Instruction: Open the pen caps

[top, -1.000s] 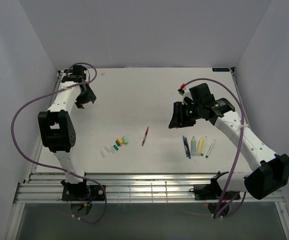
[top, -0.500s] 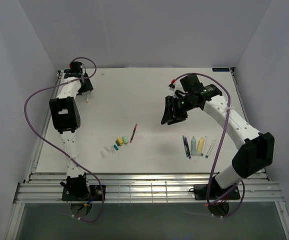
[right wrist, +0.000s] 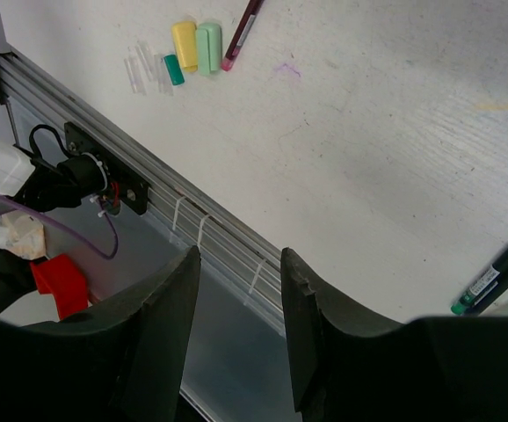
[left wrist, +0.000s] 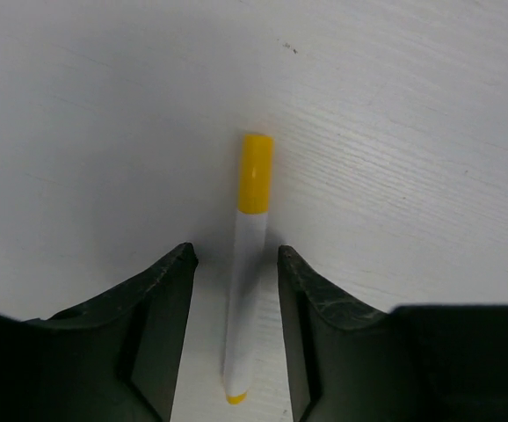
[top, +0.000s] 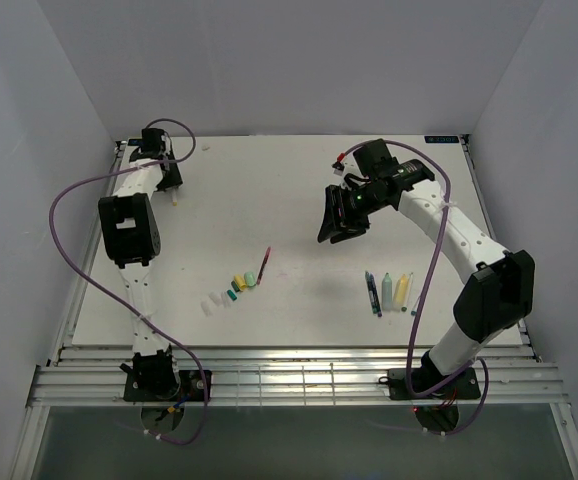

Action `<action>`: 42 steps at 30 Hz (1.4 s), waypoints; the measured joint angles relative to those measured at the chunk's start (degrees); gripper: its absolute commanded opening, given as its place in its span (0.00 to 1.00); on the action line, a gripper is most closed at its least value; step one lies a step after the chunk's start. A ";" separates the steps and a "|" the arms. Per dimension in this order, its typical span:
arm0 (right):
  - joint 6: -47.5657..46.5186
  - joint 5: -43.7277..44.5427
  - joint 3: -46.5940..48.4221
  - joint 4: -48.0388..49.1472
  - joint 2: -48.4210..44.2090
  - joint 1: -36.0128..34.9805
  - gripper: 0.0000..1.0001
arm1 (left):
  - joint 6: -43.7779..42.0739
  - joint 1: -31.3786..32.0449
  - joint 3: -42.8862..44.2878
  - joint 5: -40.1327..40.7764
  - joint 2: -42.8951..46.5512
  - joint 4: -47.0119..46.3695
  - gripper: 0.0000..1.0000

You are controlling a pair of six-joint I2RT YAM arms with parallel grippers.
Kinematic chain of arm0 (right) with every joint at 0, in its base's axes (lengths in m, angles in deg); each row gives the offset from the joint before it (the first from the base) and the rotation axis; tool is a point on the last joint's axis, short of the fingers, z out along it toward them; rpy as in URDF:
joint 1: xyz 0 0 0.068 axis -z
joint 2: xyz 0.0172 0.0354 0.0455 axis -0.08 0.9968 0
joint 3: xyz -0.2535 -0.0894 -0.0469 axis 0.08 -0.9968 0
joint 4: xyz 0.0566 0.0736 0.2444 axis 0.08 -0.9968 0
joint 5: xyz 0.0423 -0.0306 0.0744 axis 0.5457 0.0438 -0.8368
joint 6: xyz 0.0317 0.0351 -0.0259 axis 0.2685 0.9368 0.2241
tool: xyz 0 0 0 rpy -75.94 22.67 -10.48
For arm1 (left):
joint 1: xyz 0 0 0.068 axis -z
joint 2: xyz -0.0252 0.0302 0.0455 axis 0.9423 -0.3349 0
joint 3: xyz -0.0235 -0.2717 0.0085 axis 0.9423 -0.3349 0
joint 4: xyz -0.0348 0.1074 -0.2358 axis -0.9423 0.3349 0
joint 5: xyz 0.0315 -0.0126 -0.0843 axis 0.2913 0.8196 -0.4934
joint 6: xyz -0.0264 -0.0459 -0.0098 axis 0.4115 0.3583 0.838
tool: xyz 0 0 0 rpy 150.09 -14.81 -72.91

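Your left gripper (left wrist: 236, 253) is at the far-left corner of the tabletop (top: 299, 170), fingers spread on either side of a white pen (left wrist: 247, 281) with its yellow cap (left wrist: 256, 173) on. Your right gripper (right wrist: 241, 257) hangs spread and empty over the right half. Loose pen caps (top: 240, 284) lie toward the near-left corner beside a red pen (top: 263, 263), and more pens (top: 389, 291) lie in a row toward the near-right corner.

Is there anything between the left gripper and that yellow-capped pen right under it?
Nothing visible does. The pen lies flat on the table, its white barrel in the gap of the open left gripper and its yellow cap beyond the tips.
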 measured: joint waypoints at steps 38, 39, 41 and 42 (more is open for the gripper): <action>5.25 -7.21 -14.93 5.03 -20.17 0.00 0.57 | 22.80 14.10 -35.39 -19.63 53.68 3.21 0.00; 5.92 -8.31 -15.85 6.23 -20.61 -0.02 0.59 | 23.98 15.15 -37.66 -20.65 57.09 2.71 0.00; 7.76 -10.75 -16.96 9.18 -20.76 -0.02 0.61 | 26.64 17.57 -41.72 -22.10 62.99 2.10 0.00; 8.74 -11.69 -17.22 10.67 -20.63 -0.02 0.62 | 28.28 18.84 -43.74 -22.64 65.68 1.66 0.00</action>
